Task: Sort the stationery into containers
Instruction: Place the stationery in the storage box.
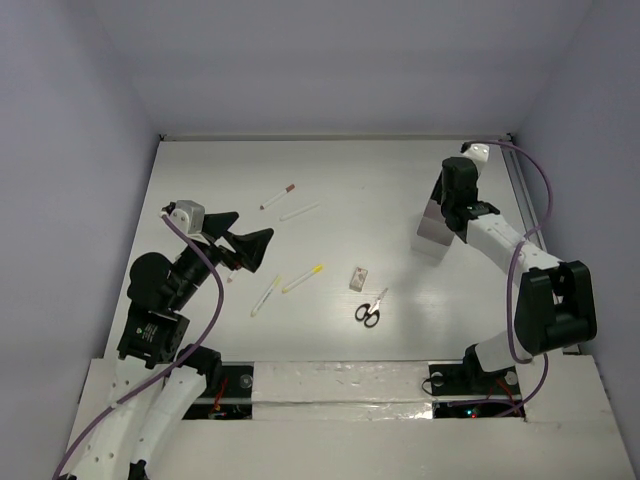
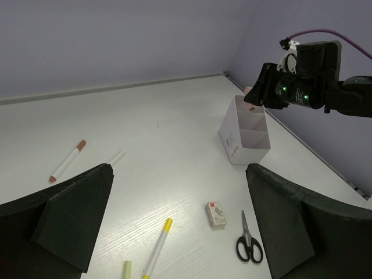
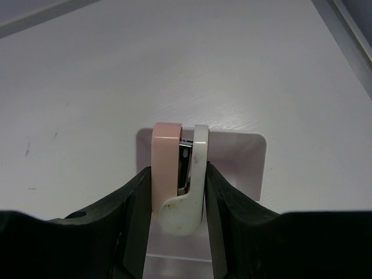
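My right gripper (image 3: 177,172) is shut on a small pink and white stapler-like item (image 3: 181,192), held directly over the white container (image 3: 247,165) at the right of the table. In the top view the right gripper (image 1: 458,207) hangs over the container (image 1: 431,234). My left gripper (image 2: 179,174) is open and holds nothing, above the table's left-middle (image 1: 250,245). On the table lie a red-capped pen (image 1: 277,197), a white pen (image 1: 299,211), a yellow-capped pen (image 1: 303,278), a pale pen (image 1: 266,295), an eraser (image 1: 359,278) and black-handled scissors (image 1: 370,309).
The left wrist view shows the eraser (image 2: 216,214) and scissors (image 2: 248,239) between my left fingers and the container (image 2: 247,132). A metal rail (image 1: 520,190) runs along the table's right edge. Grey walls close in the back and sides.
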`<action>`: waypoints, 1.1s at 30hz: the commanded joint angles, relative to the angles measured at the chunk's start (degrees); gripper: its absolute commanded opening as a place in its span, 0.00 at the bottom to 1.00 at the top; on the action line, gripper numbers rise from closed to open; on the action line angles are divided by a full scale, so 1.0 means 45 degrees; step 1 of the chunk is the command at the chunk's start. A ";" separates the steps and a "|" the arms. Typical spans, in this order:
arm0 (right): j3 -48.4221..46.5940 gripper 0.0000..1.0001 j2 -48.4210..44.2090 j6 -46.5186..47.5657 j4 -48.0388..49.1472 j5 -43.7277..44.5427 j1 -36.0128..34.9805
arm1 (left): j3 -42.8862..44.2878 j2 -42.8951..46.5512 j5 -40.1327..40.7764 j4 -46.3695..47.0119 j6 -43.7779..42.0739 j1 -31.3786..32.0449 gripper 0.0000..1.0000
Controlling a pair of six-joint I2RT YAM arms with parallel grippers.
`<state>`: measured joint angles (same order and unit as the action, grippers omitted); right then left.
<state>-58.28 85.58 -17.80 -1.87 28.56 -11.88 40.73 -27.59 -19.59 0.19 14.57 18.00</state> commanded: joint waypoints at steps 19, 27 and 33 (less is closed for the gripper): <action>0.0901 0.38 -0.0112 0.0362 0.3032 0.0725 0.0120 | -0.0106 -0.0040 -0.0431 0.0779 -0.0112 0.0063 0.99; 0.0901 0.41 0.0102 0.0479 0.3247 0.0900 0.0120 | -0.0106 -0.0059 -0.0489 0.0799 -0.0132 0.0063 0.99; 0.0822 0.43 0.0454 0.0538 0.3521 0.1134 0.0120 | -0.0106 -0.0059 -0.0548 0.0837 -0.0132 0.0063 0.99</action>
<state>-54.46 86.72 -16.08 9.32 31.22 -11.64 40.73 -27.64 -20.93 0.60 14.57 18.00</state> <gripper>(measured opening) 0.435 0.990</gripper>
